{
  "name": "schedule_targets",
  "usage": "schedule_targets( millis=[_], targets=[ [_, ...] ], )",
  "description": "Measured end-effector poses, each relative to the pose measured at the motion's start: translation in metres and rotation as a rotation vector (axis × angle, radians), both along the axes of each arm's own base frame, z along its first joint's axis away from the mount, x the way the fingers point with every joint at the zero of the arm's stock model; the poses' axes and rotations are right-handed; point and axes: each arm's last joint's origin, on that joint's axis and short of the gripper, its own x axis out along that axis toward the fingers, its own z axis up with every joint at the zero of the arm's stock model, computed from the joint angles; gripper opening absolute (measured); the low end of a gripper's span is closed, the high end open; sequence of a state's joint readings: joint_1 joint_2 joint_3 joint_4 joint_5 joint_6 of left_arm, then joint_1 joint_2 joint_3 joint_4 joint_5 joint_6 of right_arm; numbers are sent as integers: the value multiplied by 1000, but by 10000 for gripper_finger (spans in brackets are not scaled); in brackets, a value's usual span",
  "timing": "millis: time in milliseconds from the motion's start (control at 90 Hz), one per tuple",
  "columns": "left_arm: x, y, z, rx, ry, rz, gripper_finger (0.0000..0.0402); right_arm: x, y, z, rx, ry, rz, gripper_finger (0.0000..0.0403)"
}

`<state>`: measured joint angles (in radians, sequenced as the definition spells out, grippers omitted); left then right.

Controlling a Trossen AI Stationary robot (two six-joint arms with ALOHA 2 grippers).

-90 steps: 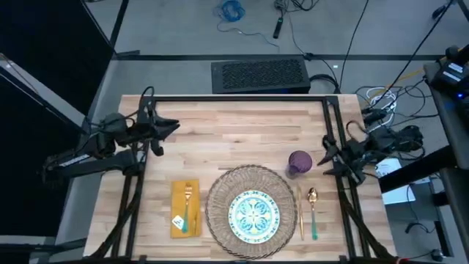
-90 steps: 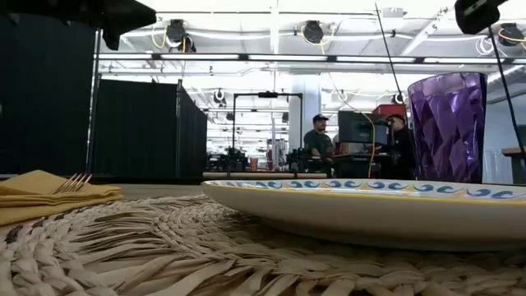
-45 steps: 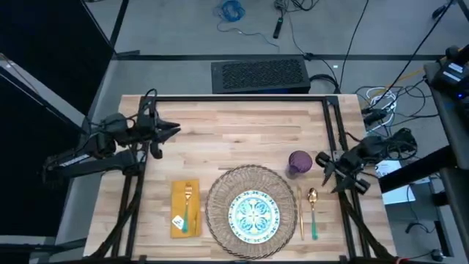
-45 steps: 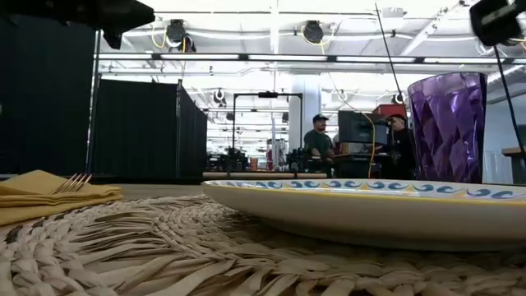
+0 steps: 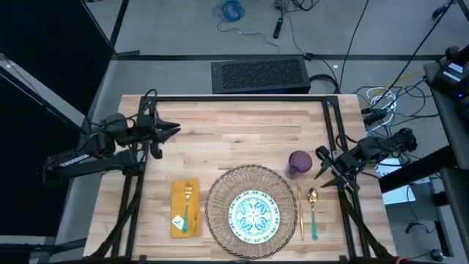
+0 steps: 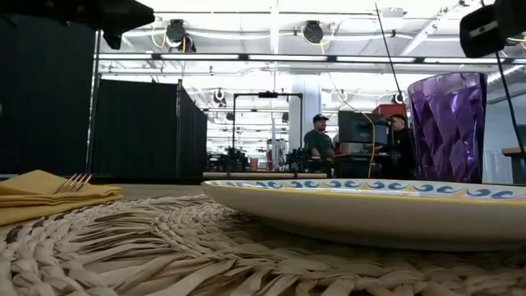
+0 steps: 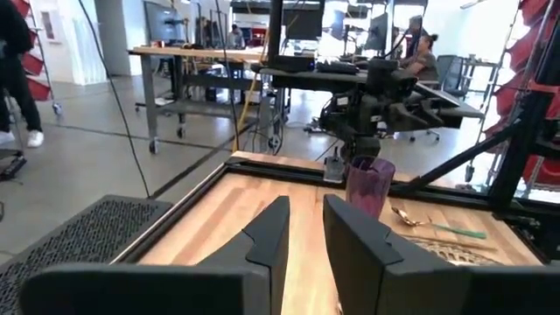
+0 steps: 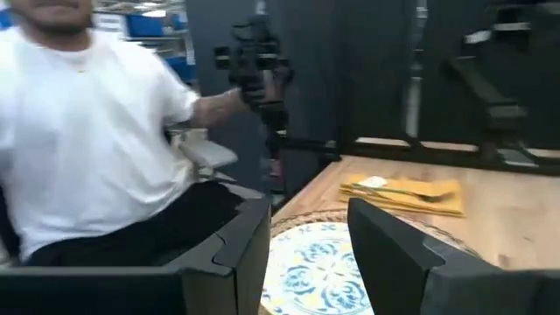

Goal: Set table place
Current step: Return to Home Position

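Observation:
On the table a round woven mat carries the blue-green patterned plate. Left of the mat a yellow napkin lies flat with a gold fork on it. Right of the mat lie a gold knife and a teal-handled spoon. The purple tumbler stands upright beyond them. My right gripper hovers open just right of the tumbler, touching nothing. My left gripper is open over the table's far left, with nothing between its fingers.
A person in a white shirt sits just off the table's near edge, seen in the right wrist view. The black frame bars run along the table's sides. Bare wood lies across the far half of the table.
My right gripper has swung a little toward the table's near edge beside the tumbler and turned its fingers toward the mat, then come back up slightly. It stays open. The tumbler and the other things have not moved.

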<state>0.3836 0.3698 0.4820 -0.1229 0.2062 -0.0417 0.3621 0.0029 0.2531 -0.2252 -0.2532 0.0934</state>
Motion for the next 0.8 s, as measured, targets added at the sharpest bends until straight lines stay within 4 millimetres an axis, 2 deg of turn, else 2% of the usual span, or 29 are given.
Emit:
schedule_targets(
  millis=[267,433,611,800],
  targets=[
    [0,0,0,3,1,-16,58,0,1,-1,-7,6,23,141],
    [0,-1,0,2,1,-32,58,3,4,-8,14,-13,101,141],
    [0,-1,0,1,4,-33,58,9,3,-18,23,9,-12,141],
    [0,-1,-5,-27,53,-33,58,9,3,-19,28,-9,-10,141]
  ],
)
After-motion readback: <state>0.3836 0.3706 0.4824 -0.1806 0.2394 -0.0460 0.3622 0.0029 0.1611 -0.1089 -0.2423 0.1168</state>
